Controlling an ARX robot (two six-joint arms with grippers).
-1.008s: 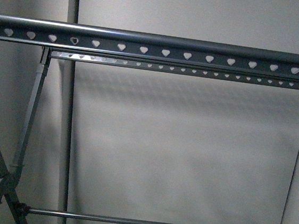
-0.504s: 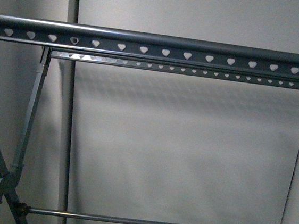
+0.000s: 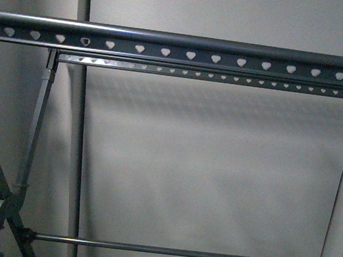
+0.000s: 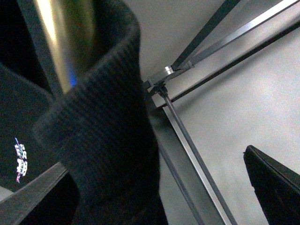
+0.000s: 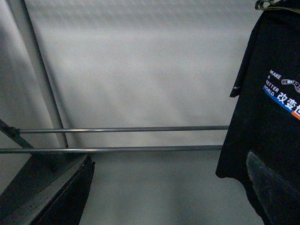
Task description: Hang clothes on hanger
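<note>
Under the hanger (image 3: 180,48) an open span runs down to the lower crossbar (image 3: 177,251), hemmed by crossed legs (image 3: 30,141) at left and the hanging clothes (image 5: 265,140).

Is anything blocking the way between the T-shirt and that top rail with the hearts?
Nothing visible does. In the front view the rail carries nothing, with only wall behind it; the T-shirt shows in the wrist views.

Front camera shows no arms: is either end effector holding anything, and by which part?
Right end effector: open, empty. Left end effector: jaws apart, ribbed edge of T-shirt draped between; grip unconfirmed.
</note>
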